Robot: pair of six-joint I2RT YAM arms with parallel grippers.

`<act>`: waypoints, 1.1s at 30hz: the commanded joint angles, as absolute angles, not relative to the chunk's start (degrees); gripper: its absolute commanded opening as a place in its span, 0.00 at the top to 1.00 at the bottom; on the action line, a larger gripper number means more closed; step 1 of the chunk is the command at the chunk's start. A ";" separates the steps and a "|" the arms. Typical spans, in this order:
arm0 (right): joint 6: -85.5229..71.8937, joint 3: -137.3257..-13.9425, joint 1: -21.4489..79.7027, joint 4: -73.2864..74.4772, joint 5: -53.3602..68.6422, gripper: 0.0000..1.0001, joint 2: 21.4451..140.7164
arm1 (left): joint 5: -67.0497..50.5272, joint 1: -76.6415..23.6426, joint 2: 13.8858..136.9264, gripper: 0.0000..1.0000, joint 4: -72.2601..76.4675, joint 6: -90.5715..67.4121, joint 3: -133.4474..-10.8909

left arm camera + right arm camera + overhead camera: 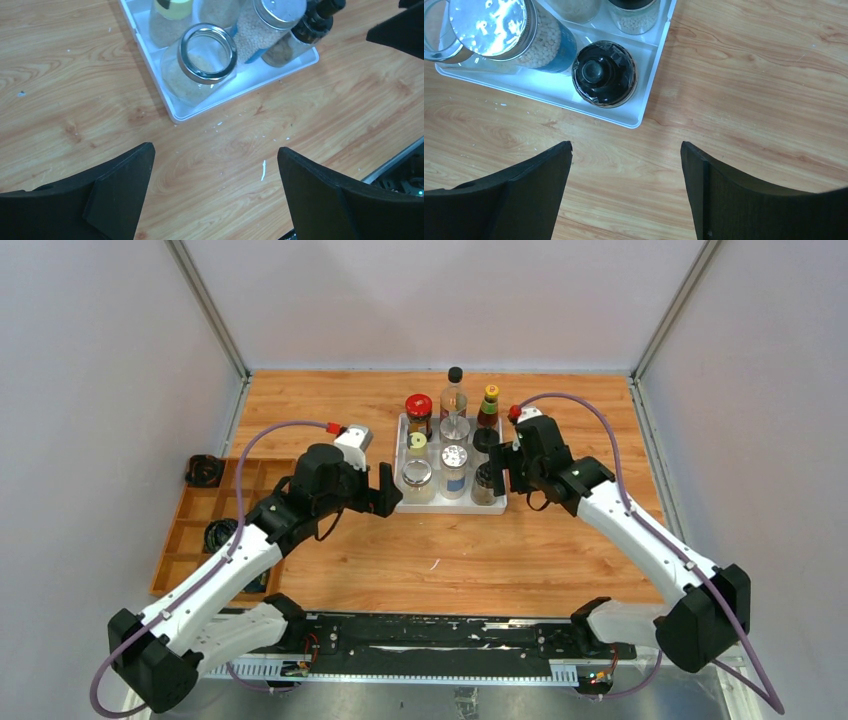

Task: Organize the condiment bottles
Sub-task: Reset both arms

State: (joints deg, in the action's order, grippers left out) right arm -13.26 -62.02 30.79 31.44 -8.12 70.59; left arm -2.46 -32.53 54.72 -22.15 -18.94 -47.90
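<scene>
Bottles (454, 458) stand grouped in the white tray (450, 508) at upper centre of the tabletop (450, 560); left hand (387, 490) and right hand (500, 470) flank it, both spread apart, empty.

condiment bottles (453, 456) — labels unreadable, white tray (654, 55) cropped at top

1. White tray (450, 507): flat on wood table (440, 560), between left pincer (383, 490) and right pincer (503, 468), near both.
2. Wooden compartment box (185, 510): well outboard of left pincer, at table's left edge.
3. Black coiled cables (204, 471): one at box's far corner, one in a middle compartment.
4. White flecks (263, 170): on wood under left pincer.
</scene>
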 commanded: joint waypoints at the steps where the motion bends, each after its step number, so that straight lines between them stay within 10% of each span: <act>1: -11.39 -58.45 31.73 25.93 -6.61 0.15 67.19 | 2.06 -36.54 55.06 0.00 -20.56 -17.39 -48.51; 33: -10.61 -45.12 20.22 18.29 13.25 0.14 50.59 | -7.53 -37.44 53.20 0.00 -18.24 -16.36 -49.00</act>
